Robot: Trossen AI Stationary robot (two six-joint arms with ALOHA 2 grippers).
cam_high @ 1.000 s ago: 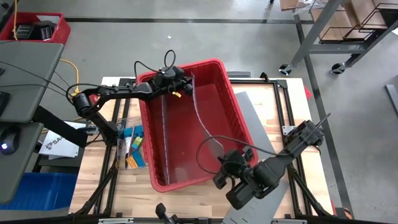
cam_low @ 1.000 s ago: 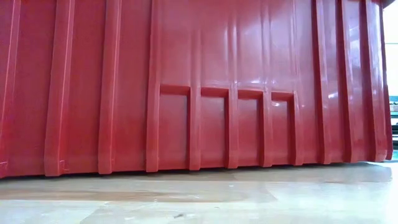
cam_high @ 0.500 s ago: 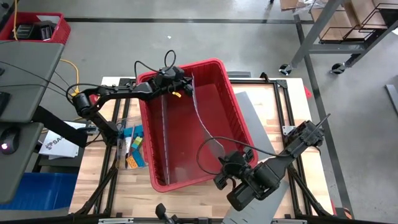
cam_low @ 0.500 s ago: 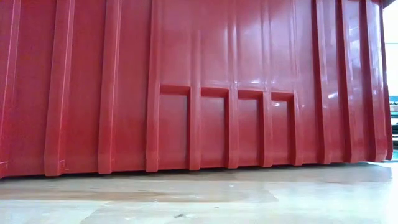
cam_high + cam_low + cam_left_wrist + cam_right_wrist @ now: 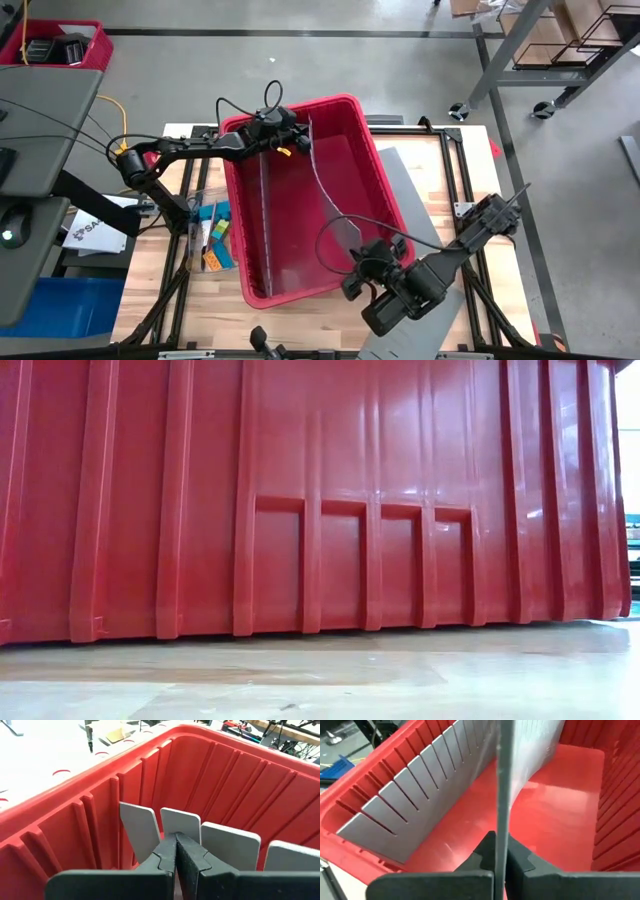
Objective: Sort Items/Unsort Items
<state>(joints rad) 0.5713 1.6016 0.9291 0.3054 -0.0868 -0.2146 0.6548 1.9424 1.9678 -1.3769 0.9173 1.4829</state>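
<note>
Pinching a bowed grey divider sheet [image 5: 501,780], the right gripper [image 5: 352,287] stands at the red bin's [image 5: 390,215] near wall; left gripper [image 5: 283,141] clamps the sheet's other end at the far wall. Items [image 5: 212,240] lie on the counter [image 5: 300,310] beside the bin. Risk: the flexed sheet springs free and jolts the bin.

Low view filled by the red bin [image 5: 320,500], its top and left side cut by the picture's edges; arms and most of the room behind hidden; only a strip of bench [image 5: 320,680] and a sliver of room show. Items [image 5: 213,240] left of the bin in the high view too small to tell apart, partly under the frame. Right end effector [image 5: 501,851]: divider [image 5: 502,780] edge-on, hiding the bin floor behind it; left wrist view cuts the bin's far wall.
</note>
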